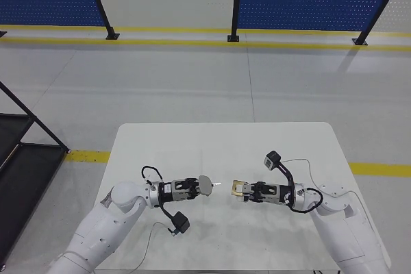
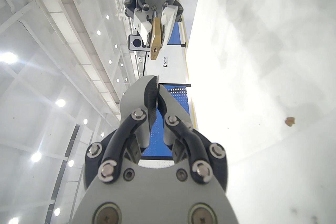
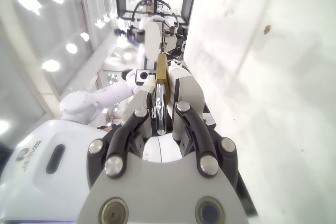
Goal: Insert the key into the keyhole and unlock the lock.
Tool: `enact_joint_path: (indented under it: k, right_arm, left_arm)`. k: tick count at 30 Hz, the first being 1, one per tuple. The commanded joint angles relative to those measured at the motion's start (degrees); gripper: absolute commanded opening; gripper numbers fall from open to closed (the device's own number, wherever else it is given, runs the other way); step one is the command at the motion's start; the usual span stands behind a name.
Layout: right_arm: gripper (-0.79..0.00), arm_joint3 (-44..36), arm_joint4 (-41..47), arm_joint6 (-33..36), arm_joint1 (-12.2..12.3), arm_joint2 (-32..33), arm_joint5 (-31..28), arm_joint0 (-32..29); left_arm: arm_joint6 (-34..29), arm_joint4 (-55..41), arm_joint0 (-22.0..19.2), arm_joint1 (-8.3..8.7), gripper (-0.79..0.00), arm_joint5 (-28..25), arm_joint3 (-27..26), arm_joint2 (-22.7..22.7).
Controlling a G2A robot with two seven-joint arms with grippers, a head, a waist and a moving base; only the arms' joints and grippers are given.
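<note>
Lock [image 3: 161,70]: brushed brass body, glossy chrome shackle. Key [image 1: 217,184]: thin bare metal. L claw [image 2: 157,95]: matt grey plastic fingers [image 2: 134,97] w/ blk ribbed rubber pads [image 2: 151,97]. Bench [image 1: 260,144]: smooth matt white, lightly scuffed.

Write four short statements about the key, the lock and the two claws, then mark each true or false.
1. The left claw is shut on the key. True.
2. The key already sits in the keyhole of the lock. False: in the top view, a gap separates the key's tip from the lock.
3. The right claw grips the lock, with its brass body pointing toward the key. True.
4. The lock lies on the table. False: the right claw holds it clear of the table.
</note>
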Motion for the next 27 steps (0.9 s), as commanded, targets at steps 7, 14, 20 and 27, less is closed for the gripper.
enact_joint_path:
  k: [7,14,20,27]
  right_arm:
    - [-0.785,-0.22,-1.03,-1.31,0.12,-0.05,-0.07,-0.47]
    - [-0.785,2.1,1.87,6.88,0.42,-1.6,-0.25,1.26]
    - [-0.785,4.41,3.99,9.6,0.07,-4.49,-1.35,3.5]
    - [-0.785,5.42,3.66,8.08,-0.26,-6.79,-4.28,5.11]
  left_arm:
    - [-1.05,1.19,0.39,0.21,-0.785,1.05,-0.43,-0.45]
    - [4.91,2.2,2.06,1.09,-0.785,5.56,-1.32,-1.99]
    - [8.14,2.6,3.36,1.62,-0.785,8.25,-1.93,-2.48]
    - [9.24,1.93,4.01,1.94,-0.785,9.22,-2.63,-2.42]
